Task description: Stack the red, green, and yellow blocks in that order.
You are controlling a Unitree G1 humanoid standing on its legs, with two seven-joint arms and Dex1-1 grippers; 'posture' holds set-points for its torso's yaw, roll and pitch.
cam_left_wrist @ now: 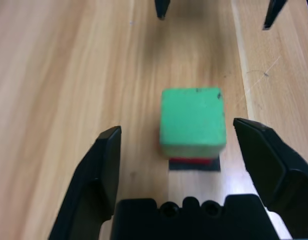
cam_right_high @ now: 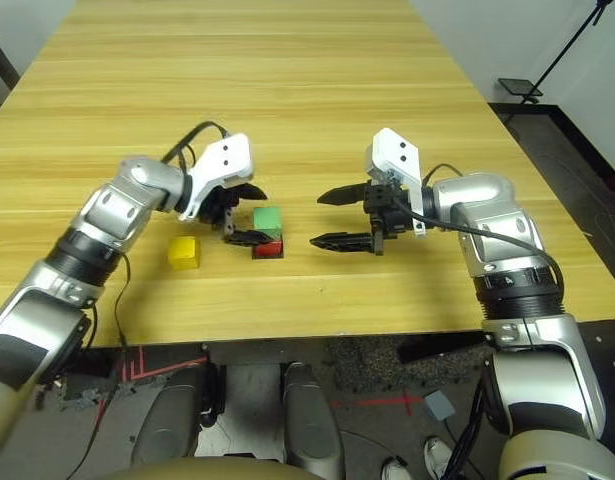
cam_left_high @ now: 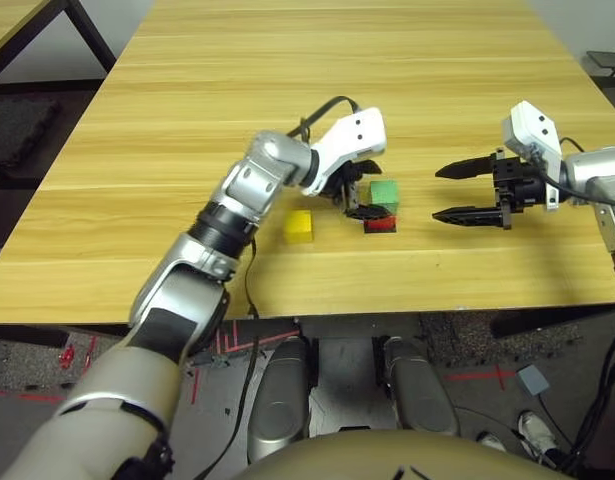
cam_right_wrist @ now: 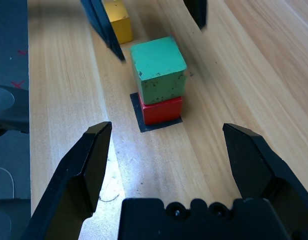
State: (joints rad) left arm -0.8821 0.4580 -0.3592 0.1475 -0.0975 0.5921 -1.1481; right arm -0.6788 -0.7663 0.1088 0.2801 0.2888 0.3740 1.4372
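Note:
The green block sits squarely on the red block, which rests on a flat black patch. Alone on the table, a little to the left of this stack, lies the yellow block. My left gripper is open at the stack's left side, and in the left wrist view the green block stands between its fingertips with a gap on each side. My right gripper hovers open to the right of the stack, pointing at it and holding nothing.
The wooden table stretches bare behind the blocks. Its front edge runs close below the stack. A black cable loops over my left wrist.

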